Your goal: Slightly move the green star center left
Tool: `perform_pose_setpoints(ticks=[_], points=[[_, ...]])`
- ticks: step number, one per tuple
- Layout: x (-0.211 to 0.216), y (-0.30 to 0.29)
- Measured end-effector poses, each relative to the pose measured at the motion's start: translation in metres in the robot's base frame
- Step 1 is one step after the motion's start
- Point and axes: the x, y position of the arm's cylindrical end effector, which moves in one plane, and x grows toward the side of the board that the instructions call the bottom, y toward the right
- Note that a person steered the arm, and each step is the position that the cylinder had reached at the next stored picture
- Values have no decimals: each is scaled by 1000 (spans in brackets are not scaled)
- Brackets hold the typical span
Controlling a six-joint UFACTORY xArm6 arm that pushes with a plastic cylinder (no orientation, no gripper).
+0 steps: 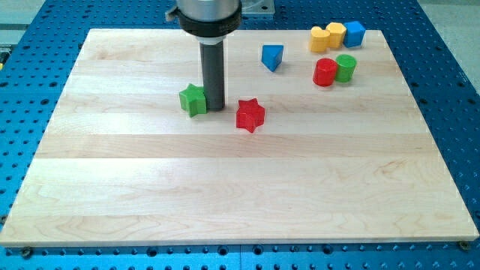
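The green star (193, 99) lies on the wooden board (240, 187), a little left of the board's middle and toward the view's top. My tip (215, 107) stands right against the star's right side, touching or nearly touching it. The red star (250, 115) lies just to the right of my tip and slightly lower, apart from it.
A blue triangular block (272, 57) lies up and right of my tip. At the view's top right are a red cylinder (325, 73), a green cylinder (346, 67), two yellow blocks (328, 37) and a blue cube (353, 33). Blue perforated table surrounds the board.
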Motion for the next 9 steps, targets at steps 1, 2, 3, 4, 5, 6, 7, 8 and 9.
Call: perform_pose_setpoints(ticks=[1, 2, 3, 4, 5, 6, 7, 8, 9], points=[[-24, 18], [-14, -38], [-2, -49], [-1, 17], [10, 39], [20, -17], [25, -67], [25, -114], [35, -97]])
